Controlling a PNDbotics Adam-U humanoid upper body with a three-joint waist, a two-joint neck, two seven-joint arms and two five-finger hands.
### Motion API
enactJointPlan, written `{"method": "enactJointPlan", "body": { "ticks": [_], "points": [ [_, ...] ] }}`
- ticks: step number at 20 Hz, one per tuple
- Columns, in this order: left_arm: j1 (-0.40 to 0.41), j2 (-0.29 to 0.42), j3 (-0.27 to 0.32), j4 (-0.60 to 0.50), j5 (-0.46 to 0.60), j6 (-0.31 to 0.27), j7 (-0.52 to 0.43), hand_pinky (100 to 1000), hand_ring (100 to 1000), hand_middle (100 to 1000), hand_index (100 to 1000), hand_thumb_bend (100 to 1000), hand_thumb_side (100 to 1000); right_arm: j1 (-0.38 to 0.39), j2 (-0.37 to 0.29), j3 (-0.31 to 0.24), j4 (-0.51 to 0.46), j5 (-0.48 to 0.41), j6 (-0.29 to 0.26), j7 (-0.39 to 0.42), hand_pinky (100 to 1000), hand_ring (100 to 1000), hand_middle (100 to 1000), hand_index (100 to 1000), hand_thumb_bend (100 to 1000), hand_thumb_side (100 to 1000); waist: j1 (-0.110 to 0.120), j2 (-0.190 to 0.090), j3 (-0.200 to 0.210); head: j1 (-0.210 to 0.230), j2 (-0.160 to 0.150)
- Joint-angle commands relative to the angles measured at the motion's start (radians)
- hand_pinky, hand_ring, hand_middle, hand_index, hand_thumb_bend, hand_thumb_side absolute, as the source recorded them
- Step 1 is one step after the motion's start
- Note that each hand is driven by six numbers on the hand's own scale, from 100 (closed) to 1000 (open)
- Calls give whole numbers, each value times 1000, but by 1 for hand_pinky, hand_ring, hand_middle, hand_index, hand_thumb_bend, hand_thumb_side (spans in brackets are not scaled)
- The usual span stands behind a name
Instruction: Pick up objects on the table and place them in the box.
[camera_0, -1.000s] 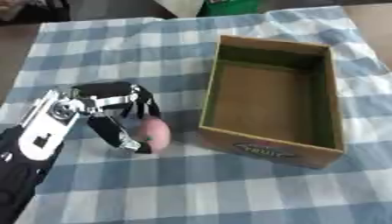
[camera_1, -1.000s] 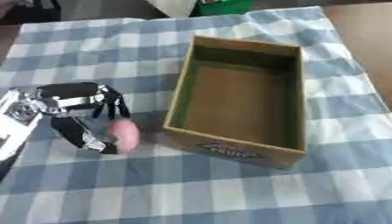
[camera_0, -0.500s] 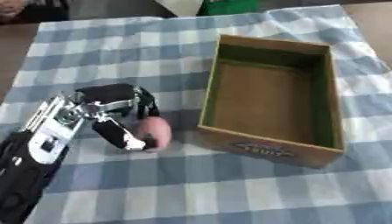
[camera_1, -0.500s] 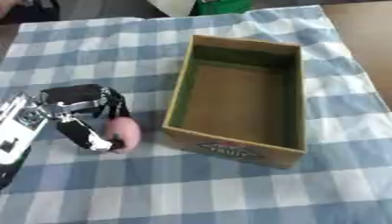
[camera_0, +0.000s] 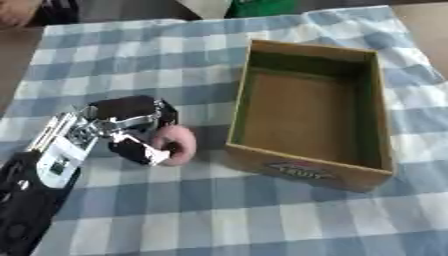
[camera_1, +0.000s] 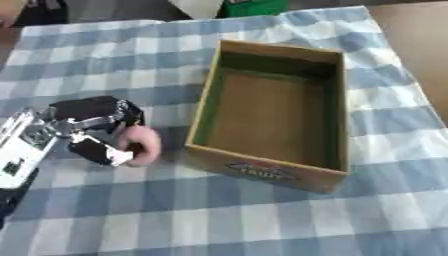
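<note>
1. A small pink rounded object shows against the blue-and-white checked cloth, just left of the box's near left corner, close to the box wall but apart from it.
2. The left hand is wrapped round the pink object: dark fingers curl over its top and far side, and the thumb, with a pale tip, presses in from the near side. The object is pinched between them, with its right half showing past the fingers.
3. Whether the pink object is lifted off the cloth or resting on it cannot be told.
4. The left arm, silver at the wrist and black lower down, comes in from the lower left corner.
5. The cardboard box lies open on the cloth to the right of the hand, askew, with a greenish inner wall, a brown floor and a printed label on its near side. Nothing shows inside it.
6. The right hand shows in neither view.
7. A green thing stands at the far edge beyond the cloth.
</note>
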Motion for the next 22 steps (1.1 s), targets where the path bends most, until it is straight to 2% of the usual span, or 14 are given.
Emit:
{"method": "enactJointPlan", "body": {
  "ticks": [1, 5, 9, 10, 11, 13, 22],
  "points": [
    [-11, 26, 19, -42, 39, 3, -4, 312, 498, 553, 575, 100, 455, -1, -14, -10, -15, -2, -1, -8, 883, 882, 544, 886, 100, 1000, -7, -19, 2, -4, 3],
    [-20, 35, 45, -90, 76, 20, 6, 295, 479, 541, 558, 100, 441, -2, -17, -9, -15, -8, -5, -11, 879, 880, 546, 884, 100, 1000, -13, -23, 4, -2, -2],
    [-46, 37, 92, -144, 76, 38, 56, 282, 462, 544, 547, 100, 416, -6, -28, -7, -15, -21, -14, -15, 874, 876, 550, 882, 100, 1000, -18, -29, 2, 2, -1],
    [-54, 36, 108, -156, 69, 44, 70, 282, 459, 543, 542, 100, 481, -9, -31, -5, -15, -26, -17, -15, 871, 874, 552, 880, 100, 1000, -19, -30, 0, 4, -1],
    [-66, 31, 125, -165, 61, 51, 85, 282, 458, 541, 542, 100, 407, -12, -36, -3, -15, -32, -20, -15, 870, 874, 553, 880, 100, 1000, -20, -32, -4, 9, -2],
    [-92, 17, 152, -173, 39, 65, 113, 292, 458, 539, 544, 100, 399, -24, -46, 6, -15, -47, -25, -13, 867, 872, 555, 879, 100, 1000, -22, -33, -15, 21, -5],
    [-188, -59, 211, -88, -89, 97, 243, 297, 460, 535, 534, 100, 395, -95, -90, 44, -15, -150, -54, 15, 848, 857, 570, 870, 100, 1000, -32, -29, -60, 61, -25]
  ]
}}
